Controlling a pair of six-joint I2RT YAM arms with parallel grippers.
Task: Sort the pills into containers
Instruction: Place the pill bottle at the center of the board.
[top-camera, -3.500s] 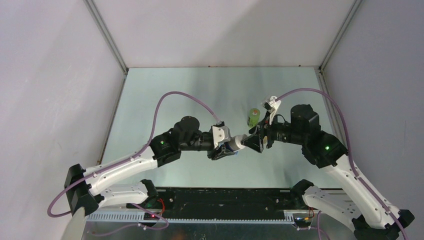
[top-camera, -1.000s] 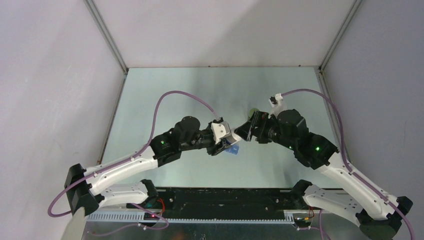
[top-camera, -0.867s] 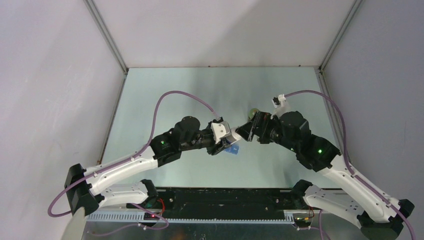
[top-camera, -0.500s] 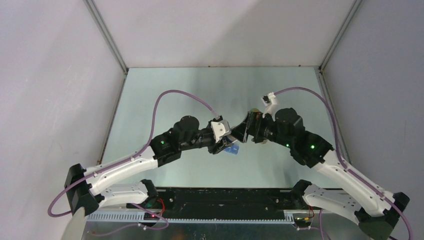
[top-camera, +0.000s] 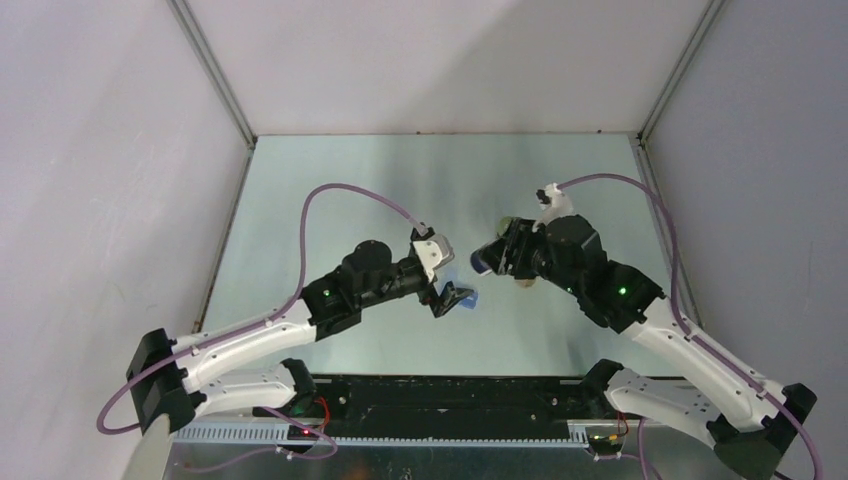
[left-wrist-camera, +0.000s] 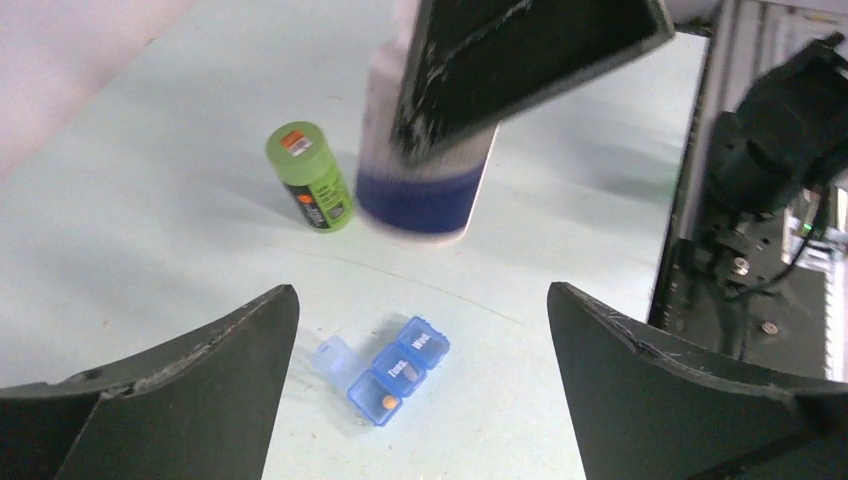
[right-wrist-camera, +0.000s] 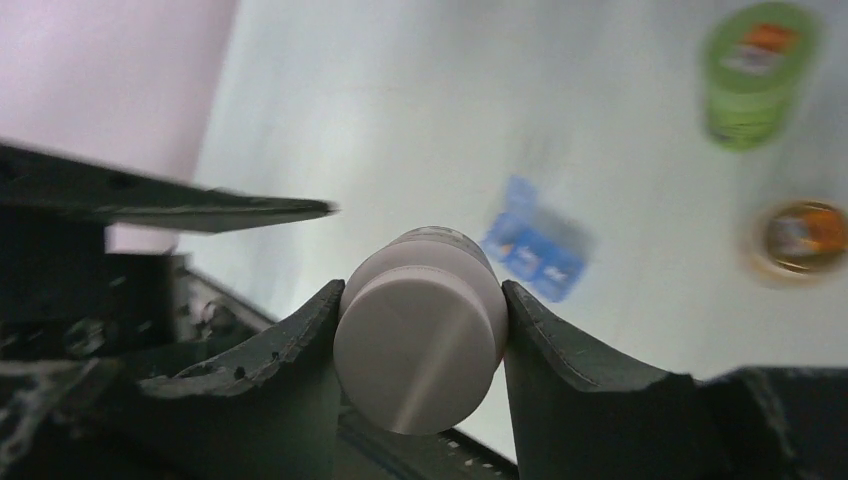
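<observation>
Since a second ago: the left gripper (left-wrist-camera: 418, 300) has released the white plastic bottle with a blue band (left-wrist-camera: 420, 185) and shifted a little. Its jaws stand wide apart, holding nothing. The right gripper (right-wrist-camera: 420, 292) is clamped on that bottle, one finger on each side below the white cap, holding it in the air above the pale green table (left-wrist-camera: 150, 200). On the table lies a small blue three-cell pill organiser (left-wrist-camera: 392, 368). One lid is up, with an orange pill (left-wrist-camera: 388, 402) in the end cell. A green bottle (left-wrist-camera: 310, 178) is just beyond it.

White-and-black arms (top-camera: 250, 335) — purple cables (top-camera: 330, 193), green lights (top-camera: 622, 290).
</observation>
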